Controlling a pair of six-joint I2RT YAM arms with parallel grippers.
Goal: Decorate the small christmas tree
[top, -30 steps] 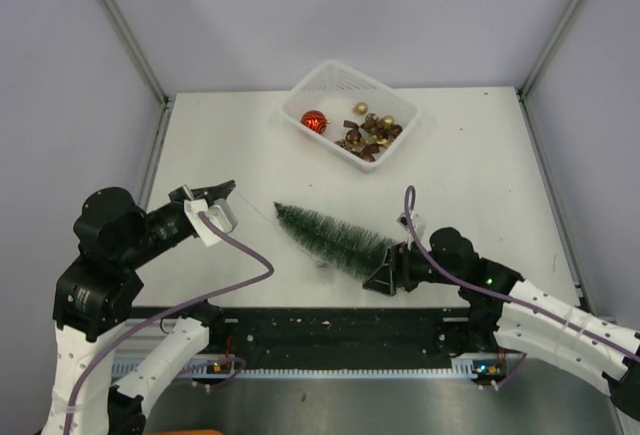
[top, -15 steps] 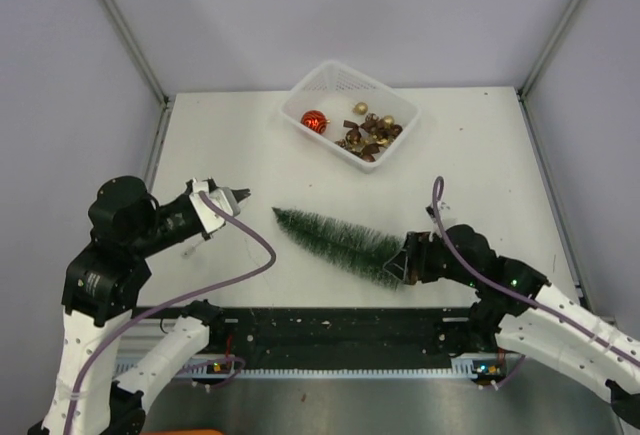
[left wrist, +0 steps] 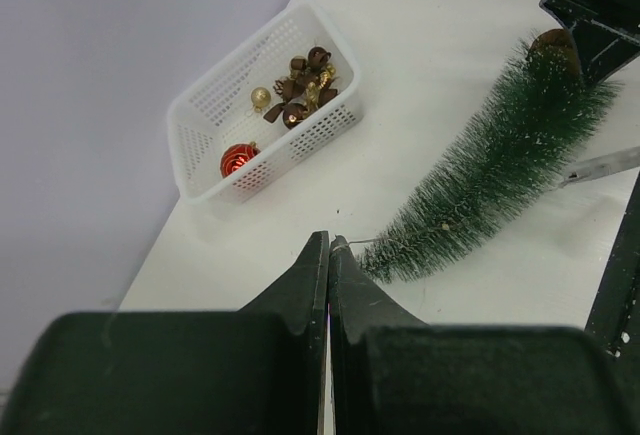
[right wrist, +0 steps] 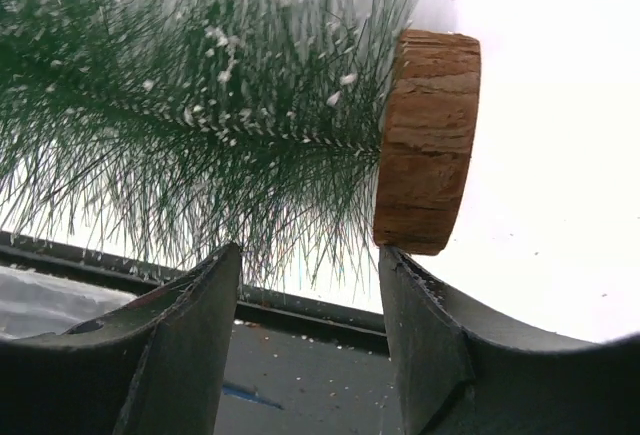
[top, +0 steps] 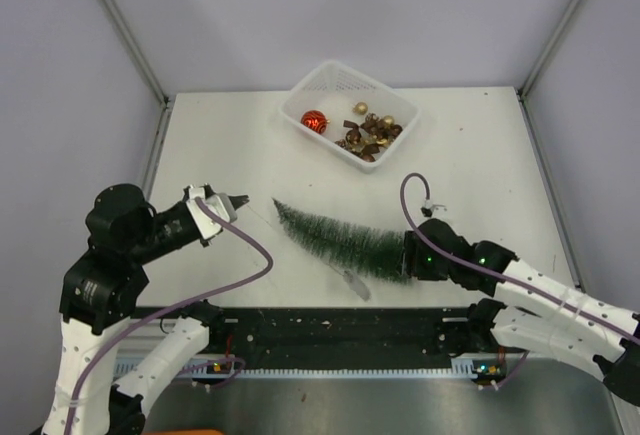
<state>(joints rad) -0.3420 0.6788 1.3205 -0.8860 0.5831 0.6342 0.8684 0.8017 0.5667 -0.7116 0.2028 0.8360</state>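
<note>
The tree (top: 335, 237) lies on its side on the surface (top: 480, 155), between my two hands, tip pointing toward my left arm. Its wooden base (right wrist: 428, 145) sits at my right hand (top: 408, 255), whose fingers stand parted below the lowest bristles, gripping nothing. My left hand (top: 238, 200) is clenched, fingers pressed together and holding a thin string with a small pale object on its end, just off the tip. The white basket (top: 303, 88) stands farther back, well apart from the tree. It contains one red bauble (top: 315, 121), one gold bauble (top: 360, 108) and a heap of brown and gold trimmings (top: 368, 136).
</note>
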